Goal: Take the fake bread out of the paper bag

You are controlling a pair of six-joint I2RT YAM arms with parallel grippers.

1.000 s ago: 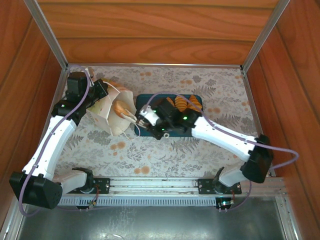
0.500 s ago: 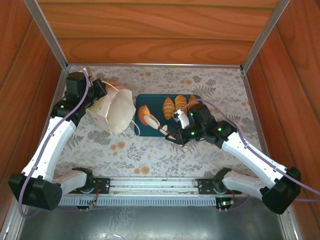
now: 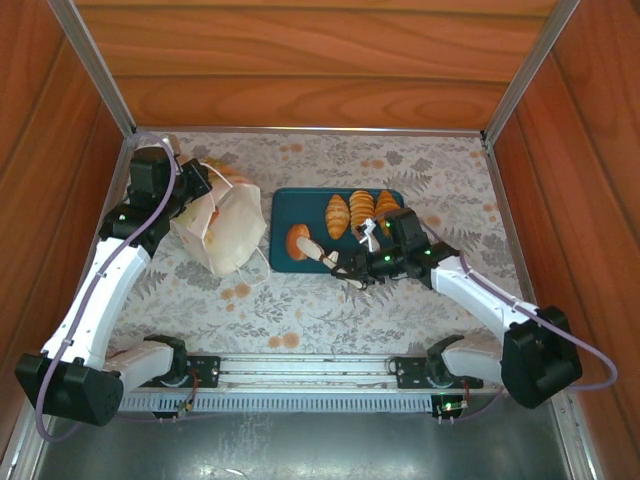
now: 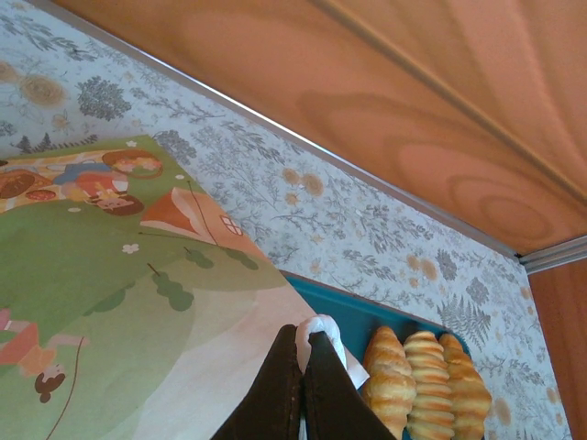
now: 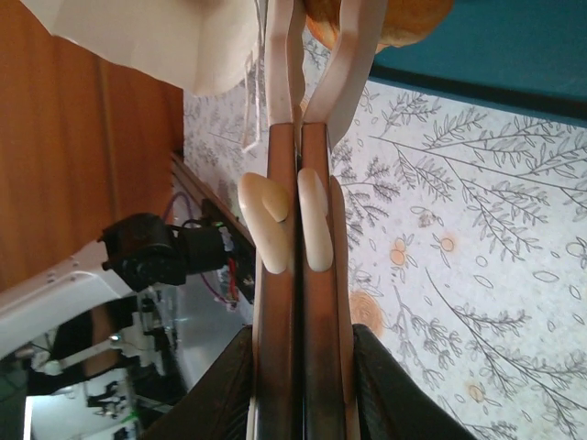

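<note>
Your right gripper (image 3: 337, 273) has its jaws part-closed around a pair of tongs, their pale tips at the bun (image 5: 413, 18). Your left gripper (image 4: 301, 353) is shut tight on the bag (image 3: 230, 235), pinching its white cord handle (image 4: 321, 332). The bun sits at the left end of the tray (image 3: 285, 200), low over the teal surface. Whether it already rests there I cannot tell. Three croissants (image 3: 361, 208) lie side by side further right on the tray, clear of your fingers. The bun looks light, smooth and rounded, probably stiff, so it may squirt out of narrow tips. Grip it across its widest middle, and let go only once it is down. The bag is thin paper and will slump. The handle or rim is the place to hold it, lifted enough to keep the mouth open. A second ago your right arm reached across the tray with the bun at the bag's open mouth. Since then it has drawn back and swung its elbow in, and the bun is out on the tray. The bag's mouth has sagged over, so you cannot see what remains inside. Your left gripper has barely moved.
</note>
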